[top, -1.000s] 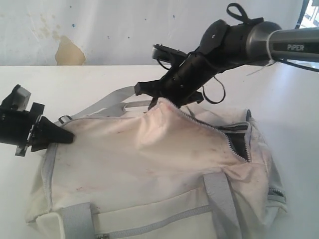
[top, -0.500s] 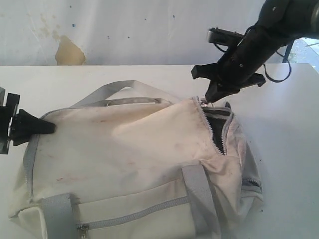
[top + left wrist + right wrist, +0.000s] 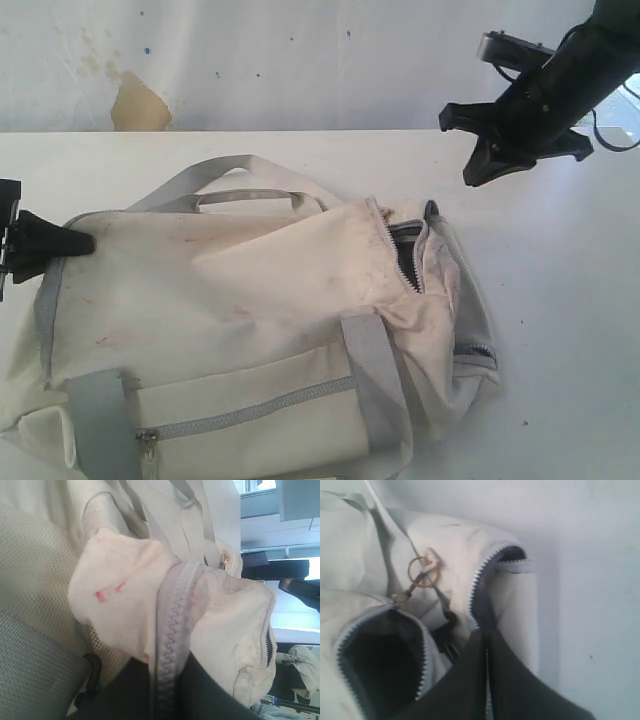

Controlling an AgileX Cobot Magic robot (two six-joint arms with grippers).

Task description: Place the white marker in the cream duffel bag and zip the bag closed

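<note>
a white table fills the scene in front of a pale wall with a tan patch where the paint has chipped. the cream duffel bag lies on its side across the left and middle of the table, front pocket facing the exterior camera, fabric creased and smudged. its grey handles lie on the table behind it, towards the wall. the left gripper sits at the bag's left end, clamped on the cream fabric and the zipper tape there, as its wrist view shows up close. the right gripper hangs in the air above the table, past the bag's right end and apart from it, its two dark fingers pressed together on nothing. the top zipper gapes at the right end, with dark lining showing in the gap. the pocket zipper runs closed along the front. a small brass ring pull lies on the fabric beside the open mouth.
</note>
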